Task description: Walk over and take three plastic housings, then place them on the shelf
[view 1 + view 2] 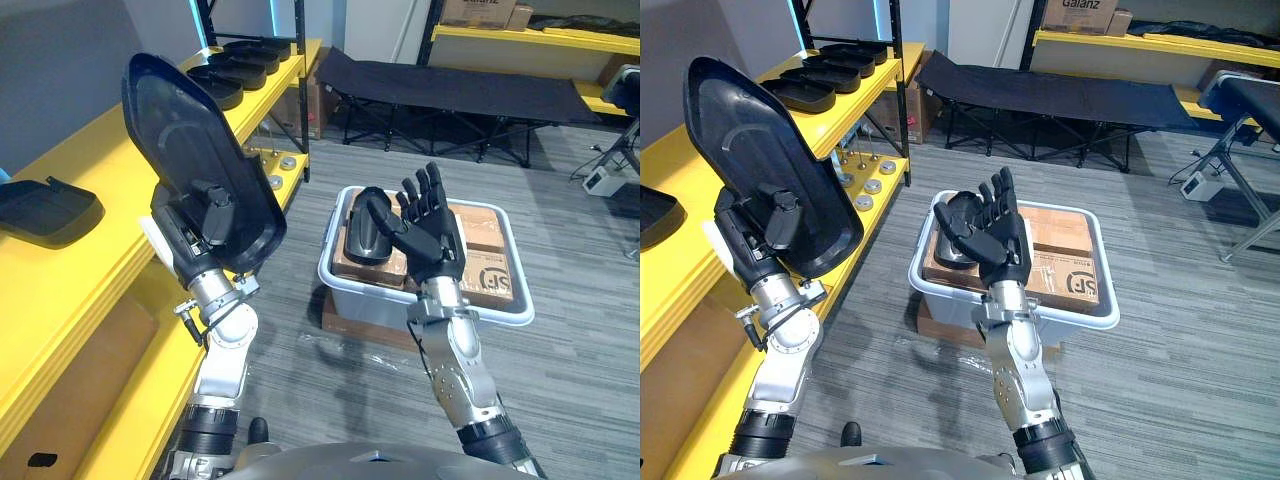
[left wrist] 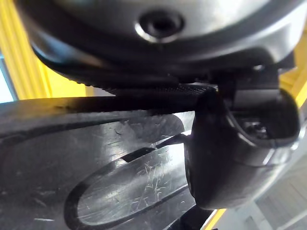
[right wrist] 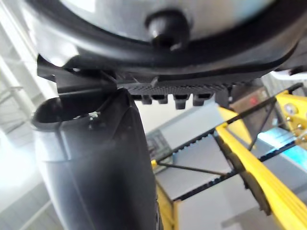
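Note:
My left hand [image 1: 200, 232] is shut on a large black plastic housing [image 1: 190, 150] and holds it upright beside the yellow shelf [image 1: 100, 160]. In the left wrist view my thumb [image 2: 235, 143] presses on the housing's scratched face [image 2: 96, 158]. My right hand [image 1: 432, 235] is raised, open and holding nothing, over a white bin [image 1: 520, 295] on the floor. Another black housing [image 1: 352, 245] lies in the bin's left part, on cardboard. One housing [image 1: 45, 210] rests on the shelf to my left, and several more housings [image 1: 240, 60] lie at its far end.
Cardboard boxes [image 1: 485, 265] line the bin. Round metal discs [image 1: 275, 172] sit on the shelf's lower board. A black folding cot [image 1: 450, 90] stands on the grey floor behind the bin, with another yellow shelf [image 1: 520, 40] beyond it.

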